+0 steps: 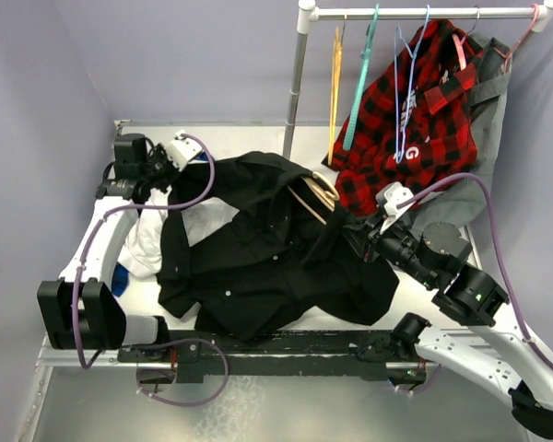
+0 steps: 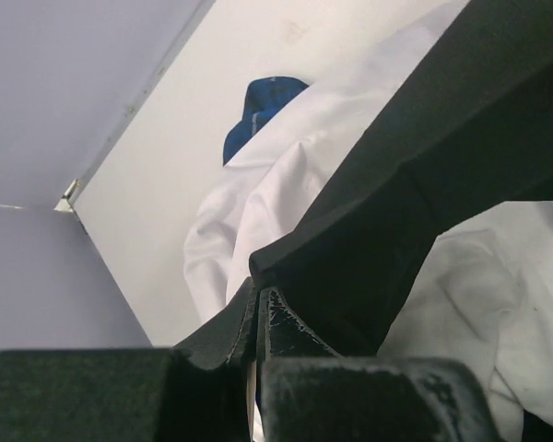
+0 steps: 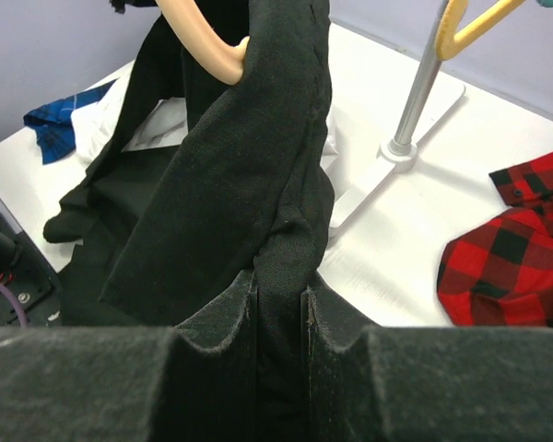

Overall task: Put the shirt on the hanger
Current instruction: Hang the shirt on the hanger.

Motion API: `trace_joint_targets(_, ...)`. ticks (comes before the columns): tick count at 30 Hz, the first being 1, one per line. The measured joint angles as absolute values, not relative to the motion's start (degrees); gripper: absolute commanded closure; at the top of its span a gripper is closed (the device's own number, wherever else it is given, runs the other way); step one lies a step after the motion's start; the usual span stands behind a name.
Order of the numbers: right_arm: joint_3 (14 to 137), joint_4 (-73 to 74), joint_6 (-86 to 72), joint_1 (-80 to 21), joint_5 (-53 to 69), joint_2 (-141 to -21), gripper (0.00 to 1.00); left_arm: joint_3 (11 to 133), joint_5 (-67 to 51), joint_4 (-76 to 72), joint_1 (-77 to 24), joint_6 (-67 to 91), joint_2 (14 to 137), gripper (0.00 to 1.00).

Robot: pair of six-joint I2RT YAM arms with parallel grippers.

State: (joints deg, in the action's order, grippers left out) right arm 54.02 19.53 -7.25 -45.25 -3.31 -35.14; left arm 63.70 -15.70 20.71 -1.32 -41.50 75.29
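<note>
The black shirt [image 1: 267, 262] lies spread across the middle of the table, its upper part lifted between both arms. The tan hanger [image 1: 315, 195] lies partly inside its collar area, with the hook end showing. My left gripper [image 1: 177, 181] is shut on an edge of the shirt [image 2: 424, 175] at the far left; its jaws [image 2: 258, 308] are closed with the fabric at the tips. My right gripper [image 1: 352, 230] is shut on a fold of the shirt [image 3: 249, 157], pinched between its fingers [image 3: 281, 299]. The hanger's curved end [image 3: 203, 46] shows just beyond that fold.
A white shirt [image 1: 152, 235] and a blue cloth [image 1: 118, 279] lie under the black shirt at the left. A rack pole [image 1: 298, 83] stands at the back with a yellow hanger [image 1: 336, 83], a teal hanger [image 1: 359, 83] and a red plaid shirt [image 1: 405, 110].
</note>
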Motion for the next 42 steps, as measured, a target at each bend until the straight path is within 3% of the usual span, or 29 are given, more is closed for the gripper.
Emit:
trace_joint_targets(16, 53.87, 21.32, -5.15, -45.25, 4.64, -33.01, 1.00, 73.01, -20.78, 24.91, 6.92, -44.03, 91.59, 1.00)
trace_joint_targets(17, 53.87, 21.56, -5.06, -45.28, 4.93, -32.86, 1.00, 74.11, -21.65, 25.61, 7.60, -44.03, 92.75, 0.91)
trace_joint_targets(19, 53.87, 22.09, -4.89, -45.25, 5.30, -33.21, 1.00, 75.22, -23.27, 26.81, 8.34, -44.12, 93.73, 0.41)
trace_joint_targets(20, 53.87, 22.17, -4.86, -45.25, 5.32, -33.39, 1.00, 75.42, -23.90, 27.33, 8.51, -44.47, 93.78, 0.07)
trace_joint_targets(21, 53.87, 22.15, -4.82, -45.25, 5.43, -33.50, 1.00, 75.64, -24.45, 28.12, 8.69, -44.53, 93.76, 0.00)
trace_joint_targets(27, 53.89, 20.60, -4.71, -45.25, 6.35, -34.35, 1.00, 78.06, -35.62, 36.69, 10.13, -46.48, 90.83, 0.01)
trace_joint_targets(36, 53.89, 18.94, -4.23, -45.25, 11.38, -37.95, 1.00, 79.29, -70.78, 50.87, 9.65, -67.75, 70.70, 0.00)
trace_joint_targets(40, 53.30, 18.65, -4.43, -45.25, 10.22, -38.24, 1.00, 81.60, -77.38, 54.26, 3.36, -69.38, 70.39, 0.01)
trace_joint_targets(42, 52.34, 18.04, -4.80, -45.25, 8.84, -37.89, 1.00, 80.99, -77.14, 49.41, -2.02, -61.73, 71.07, 0.01)
